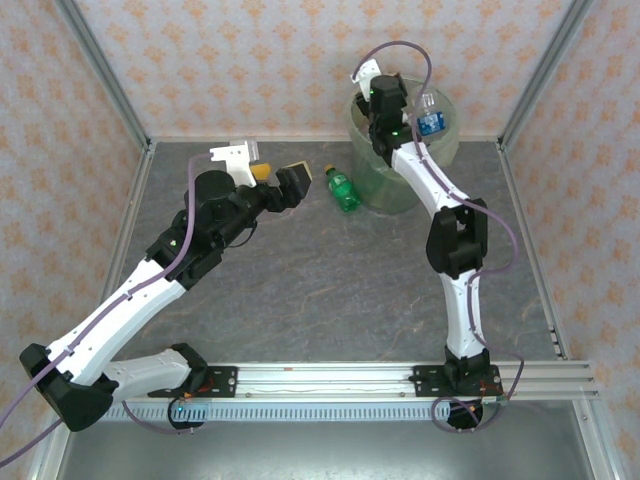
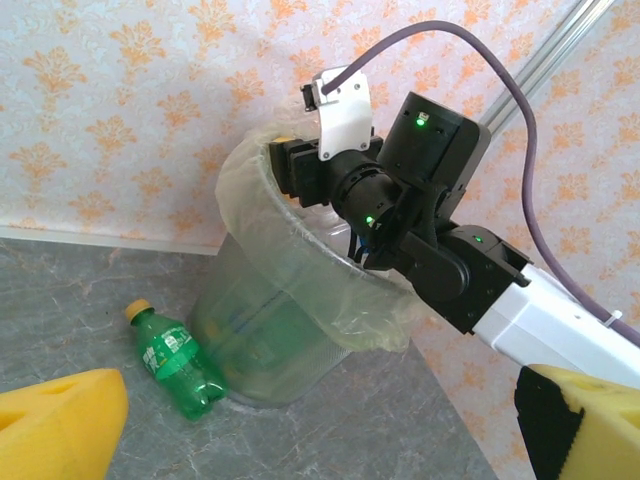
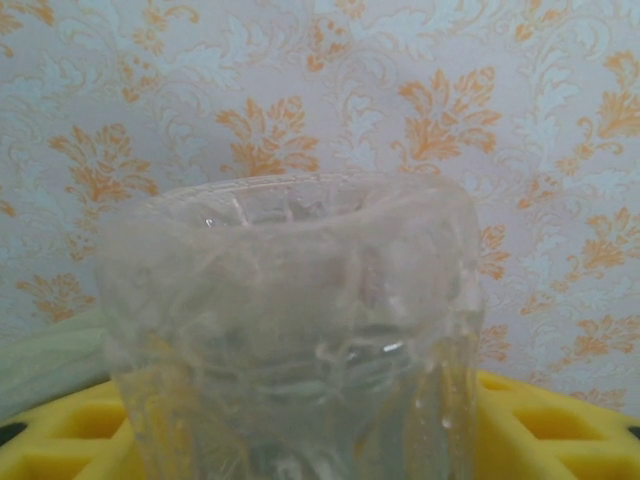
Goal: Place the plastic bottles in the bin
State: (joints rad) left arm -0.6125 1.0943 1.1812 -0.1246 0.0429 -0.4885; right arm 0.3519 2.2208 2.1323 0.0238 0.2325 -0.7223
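At upper right, our right gripper (image 3: 300, 430) has a clear bottle (image 3: 300, 300) between its fingers over the bin (image 1: 452, 140), ready to drop; we cannot tell if it still grips. Our left gripper (image 2: 320, 430) gapes empty toward the green bottle (image 2: 178, 360) beside the bin.

The clear bottle (image 3: 290, 330) is blurred, its lower part cut off, and the bin's (image 2: 240, 290) contents are indistinct.

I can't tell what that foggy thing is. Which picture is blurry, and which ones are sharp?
Right wrist: a clear bottle sits so close that it looks soft and foggy, with the wallpaper a bit clearer behind. Left wrist: the bin and green bottle are sharp, but the near yellow fingers are blurred. Top: even light, crisp throughout.
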